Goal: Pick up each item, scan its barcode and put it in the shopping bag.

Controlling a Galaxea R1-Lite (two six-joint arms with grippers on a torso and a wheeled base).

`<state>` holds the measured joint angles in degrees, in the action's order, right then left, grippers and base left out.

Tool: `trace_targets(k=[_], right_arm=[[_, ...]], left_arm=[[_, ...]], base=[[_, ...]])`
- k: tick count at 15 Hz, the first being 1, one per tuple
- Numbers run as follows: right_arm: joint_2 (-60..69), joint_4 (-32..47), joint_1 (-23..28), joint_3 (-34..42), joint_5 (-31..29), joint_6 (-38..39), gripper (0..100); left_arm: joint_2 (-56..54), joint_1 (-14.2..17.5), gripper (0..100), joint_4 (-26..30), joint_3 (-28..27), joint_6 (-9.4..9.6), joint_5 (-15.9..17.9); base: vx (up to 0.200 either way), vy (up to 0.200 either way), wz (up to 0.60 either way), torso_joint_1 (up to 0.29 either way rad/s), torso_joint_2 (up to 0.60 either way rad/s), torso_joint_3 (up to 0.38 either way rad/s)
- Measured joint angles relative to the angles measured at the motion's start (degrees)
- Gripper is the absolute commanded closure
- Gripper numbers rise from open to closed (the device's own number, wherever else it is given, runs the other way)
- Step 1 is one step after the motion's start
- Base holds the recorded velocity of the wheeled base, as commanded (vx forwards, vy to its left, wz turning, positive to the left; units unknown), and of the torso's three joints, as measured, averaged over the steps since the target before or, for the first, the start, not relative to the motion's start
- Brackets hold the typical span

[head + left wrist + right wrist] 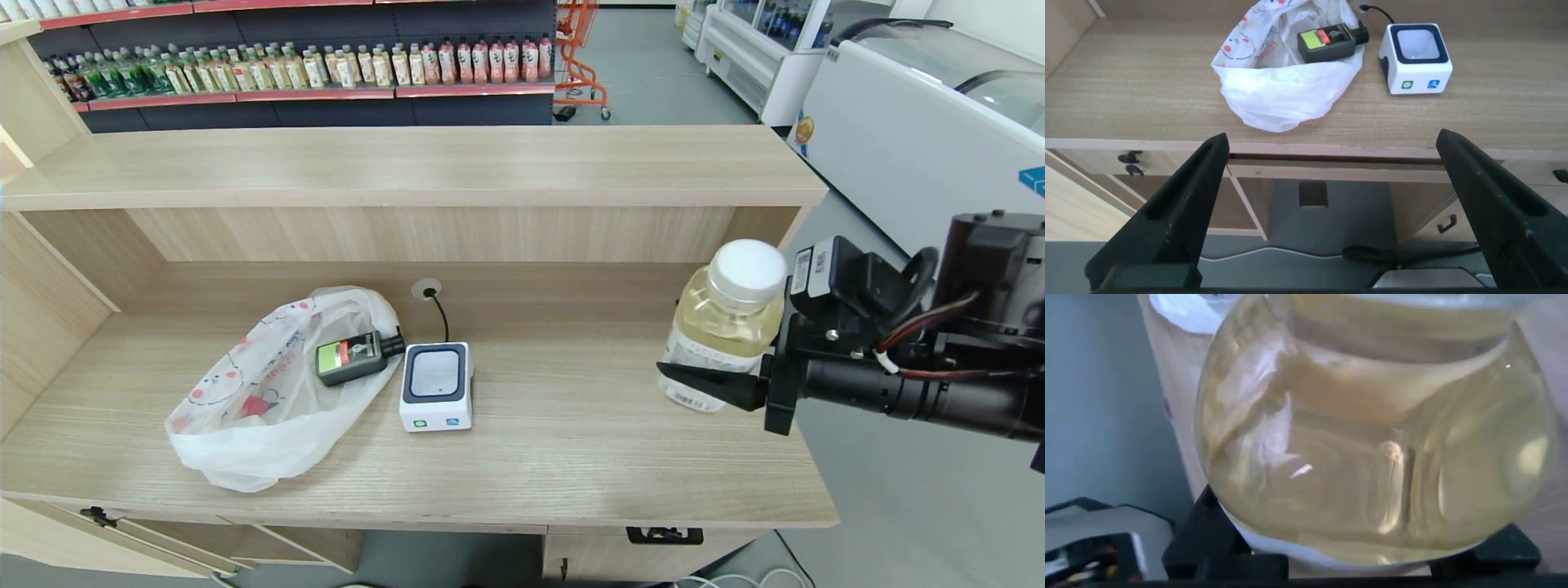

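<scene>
The right gripper [709, 377] is holding a bottle [727, 327] around its lower body. The bottle is clear plastic, bulging at the shoulder and filled with pale yellow liquid. It is wearing a wide white cap and a white label with a barcode near the base. It is standing upright between the jaws, over the right end of the counter [571, 425]. Its base is hanging clear of the wood.

In the head view one black finger is crossing in front of the label, while the other is hiding behind the bottle. The right wrist view is pressing close against the liquid-filled body, with the label's upper edge showing at the bottom of the picture.

The left gripper [1327, 216] is hanging with its fingers [1176, 216] spread wide and gripping nothing, just in front of the counter's near edge. Beyond its fingertips the shopping bag [1282, 82] is lying crumpled, white with red cartoon print. A dark flat item [1327, 41] with a green and orange label is lying at the bag's mouth; whether it is inside is hard to tell. A white scanner [1417, 57] is sitting just beside it, well apart from the right gripper.
</scene>
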<state>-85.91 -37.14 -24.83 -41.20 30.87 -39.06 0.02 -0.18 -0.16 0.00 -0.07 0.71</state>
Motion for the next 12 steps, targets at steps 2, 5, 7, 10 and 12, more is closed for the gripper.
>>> trace_targets(k=[2,5,7,10,12], right_arm=[[0.49,-0.24,0.17,-1.68,-2.22,-10.84,100],[-0.39,-0.57,-2.15,-3.44,-6.21,-19.94,100],[-1.79,-3.06,-3.47,-3.47,-6.73,-24.93,100],[-4.75,-7.66,-4.94,-4.35,-7.06,-29.67,100],[-6.21,-8.58,-6.17,-5.12,-9.41,-31.31,100]], left_arm=[[0.00,0.00,0,0.00,0.00,0.00,-0.02],[0.00,0.00,0,0.00,0.00,0.00,-0.02],[0.00,0.00,0,0.00,0.00,0.00,0.00],[0.00,0.00,0,0.00,0.00,0.07,0.02],[0.00,0.00,0,0.00,0.00,0.34,0.07]], base=[[0.000,0.000,0.00,0.000,0.00,0.000],[0.000,0.000,0.00,0.000,0.00,0.000],[0.000,0.000,0.00,0.000,0.00,0.000],[0.000,0.000,0.00,0.000,0.00,0.000],[0.000,0.000,0.00,0.000,0.00,0.000]])
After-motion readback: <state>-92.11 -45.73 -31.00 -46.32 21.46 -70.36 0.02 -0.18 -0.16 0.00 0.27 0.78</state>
